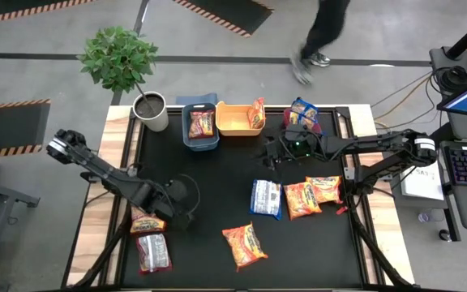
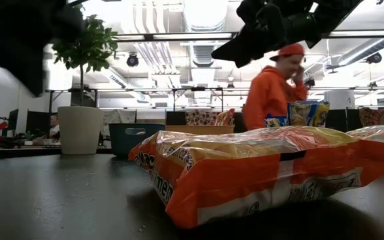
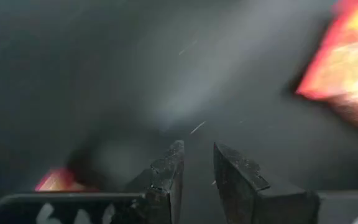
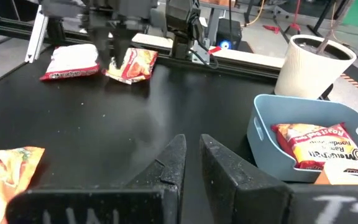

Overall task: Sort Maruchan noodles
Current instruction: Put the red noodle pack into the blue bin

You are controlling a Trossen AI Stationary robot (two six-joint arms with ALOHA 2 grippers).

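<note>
From above, the left gripper [image 1: 186, 197] hangs over bare mat between pickups, with loose Maruchan noodles [image 1: 245, 245] scattered nearby and one packet in the blue bin [image 1: 201, 139]. Through its wrist, the jaws are narrowly parted and empty; the right gripper [image 4: 192, 163] is nearly closed, empty. Next comes a descent onto a packet.

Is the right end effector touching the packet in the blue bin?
Apart. The right wrist view shows the right end effector over bare mat, short of the blue bin holding the packet.
</note>
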